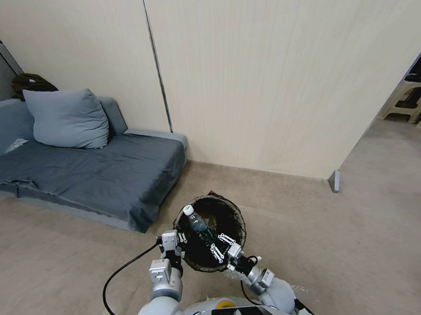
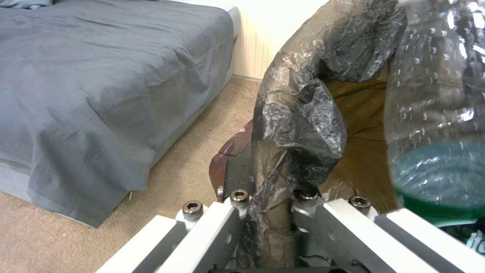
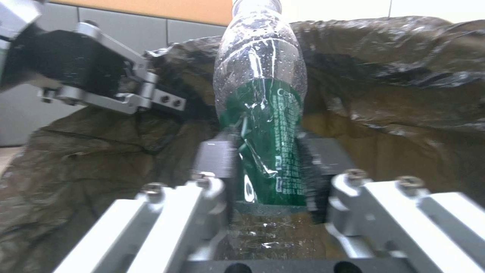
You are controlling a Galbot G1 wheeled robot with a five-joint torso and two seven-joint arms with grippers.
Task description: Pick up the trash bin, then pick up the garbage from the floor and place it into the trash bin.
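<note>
A beige floor runs up to a pale panelled wall, and the trash bin hangs above that floor just in front of the robot, its black bag folded over the rim. The left gripper holds the bin by the near-left part of its rim; in the left wrist view its jaws are closed on the bag-covered edge, pinching the crinkled plastic between them. Over the bin's mouth lies a clear plastic bottle with a green label and a white cap, tilted so the cap points toward the far-left rim. The right gripper reaches in from the near-right side, and in the right wrist view its jaws are opening around the bottle at the label, one dark pad on each side. The bottle's upper part is beaded with droplets inside. To the left, close to the bin, a grey sofa stands against the wall with a grey cushion at its back.
</note>
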